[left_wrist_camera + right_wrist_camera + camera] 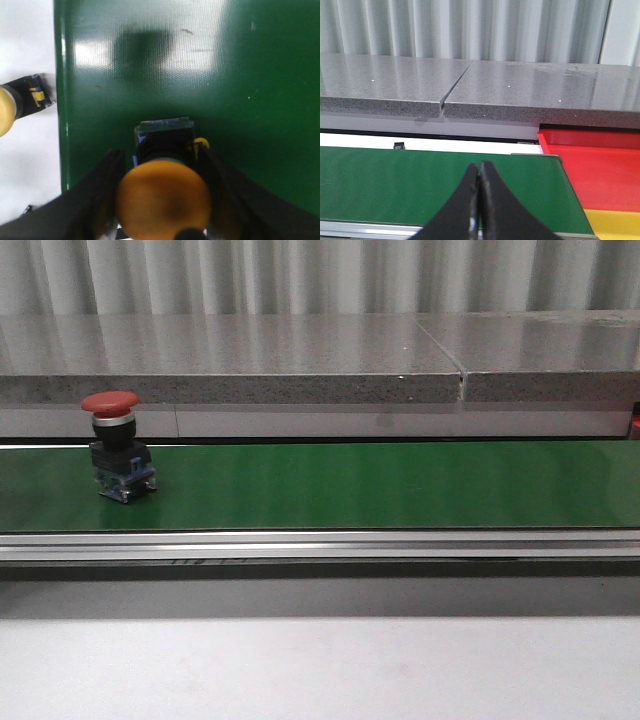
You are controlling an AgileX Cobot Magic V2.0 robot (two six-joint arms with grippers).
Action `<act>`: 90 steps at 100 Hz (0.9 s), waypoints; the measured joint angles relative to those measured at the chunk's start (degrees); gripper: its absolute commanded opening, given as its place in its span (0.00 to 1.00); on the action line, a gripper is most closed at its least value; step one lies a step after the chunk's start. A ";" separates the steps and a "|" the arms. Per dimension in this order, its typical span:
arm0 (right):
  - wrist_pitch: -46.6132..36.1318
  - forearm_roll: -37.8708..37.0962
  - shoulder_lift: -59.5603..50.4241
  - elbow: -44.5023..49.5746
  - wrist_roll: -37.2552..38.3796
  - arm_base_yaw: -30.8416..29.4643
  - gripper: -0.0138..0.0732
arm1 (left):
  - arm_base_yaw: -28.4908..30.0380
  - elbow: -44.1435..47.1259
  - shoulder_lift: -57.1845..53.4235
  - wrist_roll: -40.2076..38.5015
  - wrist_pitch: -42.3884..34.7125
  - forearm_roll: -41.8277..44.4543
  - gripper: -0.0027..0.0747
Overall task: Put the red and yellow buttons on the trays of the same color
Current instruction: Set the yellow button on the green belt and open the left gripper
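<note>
Yellow mushroom-head push button [162, 197] with black body sits between black fingers [102, 192] of left gripper [162, 200], over green conveyor belt [240, 75]; fingers close against both sides of button, apparently gripping it. Second yellow button [12, 105] lies on white surface just beside belt edge. Red mushroom-head button [118, 445] stands upright on belt toward its left end. Right gripper [480, 200] in front of belt, fingertips pressed together, holding nothing. Red tray [600, 170] and yellow tray [615, 225] sit just beyond belt's right end.
</note>
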 measured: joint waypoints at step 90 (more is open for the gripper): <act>0.00 0.00 0.00 0.00 0.00 0.00 0.08 | -9.18 11.86 -25.91 2.79 -13.87 -3.43 0.01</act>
